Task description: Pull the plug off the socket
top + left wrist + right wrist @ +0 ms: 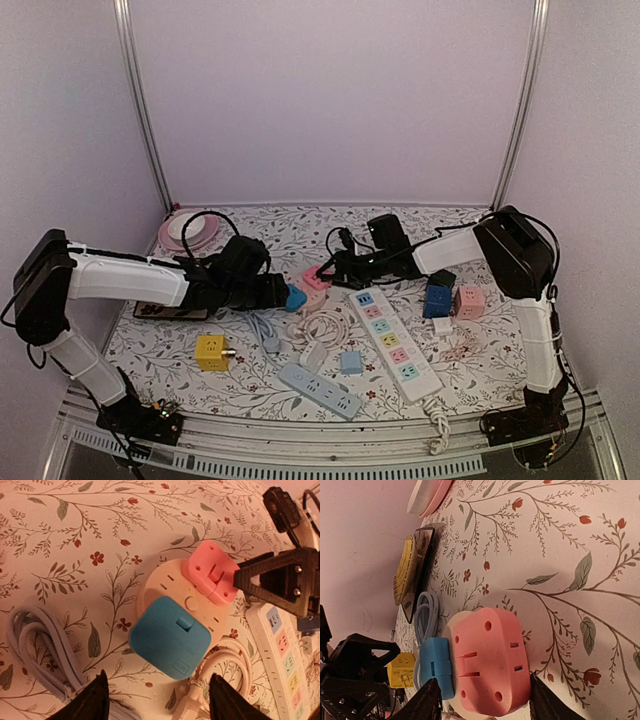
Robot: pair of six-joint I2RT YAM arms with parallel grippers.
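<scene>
The blue plug (170, 640) and pink plug (210, 572) sit in the round cream socket (165, 587) (side by side on its face). On the socket's blue side the left gripper (157, 675) gapes, holding nothing. The right gripper (485, 677) straddles the pink plug; it is not clamped yet.

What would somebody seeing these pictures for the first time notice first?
Most likely the round cream socket in the middle of the table, with a pink plug and a blue plug stuck in it. Both arms reach in on it: the left gripper is open at the blue plug, and the right gripper straddles the pink one. A white power strip with pastel outlets lies just to the right.
</scene>
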